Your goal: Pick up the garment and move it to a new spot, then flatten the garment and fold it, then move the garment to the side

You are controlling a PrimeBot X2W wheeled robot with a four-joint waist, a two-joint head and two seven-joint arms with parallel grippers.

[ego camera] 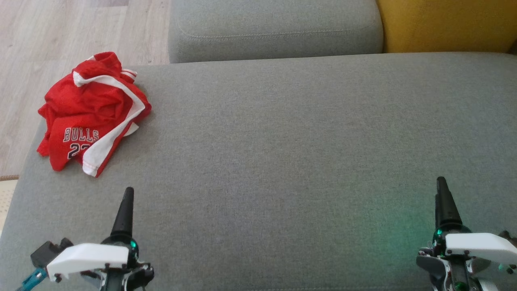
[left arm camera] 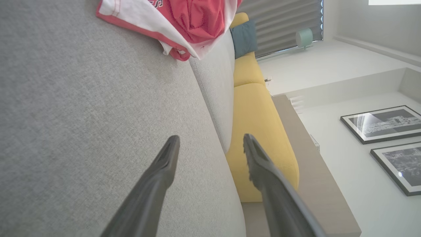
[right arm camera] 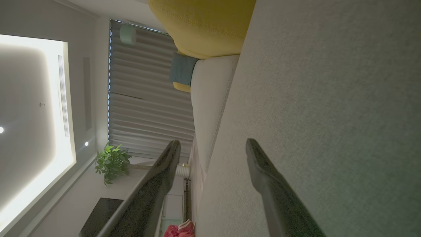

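CONTENTS OF SCENE, COUNTED

1. One red mesh garment (ego camera: 91,117) with white trim and dark "BULLS" lettering. Crumpled in a heap on the far left corner of the large seat, its outer side spilling over the edge above the floor. Nothing touches it.

2. One left gripper (left arm camera: 210,140), with two long dark tapered fingers (left arm camera: 164,168). Jaws spread wide, nothing between them. Placed over the near left part of the seat, tips pointing towards the garment, which lies ahead of it and apart. Contact with the fabric: cannot tell.

3. One right gripper (right arm camera: 213,143), also with two long dark fingers. Jaws spread wide and empty. Placed over the near right part of the seat, well apart from the garment.

4. Two grey woven-fabric cushions: the large flat seat cushion (ego camera: 282,141), and a smaller rounded grey cushion (ego camera: 274,28) just behind it.

5. One mustard-yellow upholstered cushion (ego camera: 444,24), far right, beside the smaller grey one.

6. One teal square pillow (left arm camera: 244,38), on the yellow upholstery.

7. Two black-framed monochrome pictures (left arm camera: 381,123), side by side on a white wall.

8. One green leafy potted plant (right arm camera: 111,161), near the slatted blinds.

9. One pale wood-plank floor (ego camera: 60,48), left of the seat
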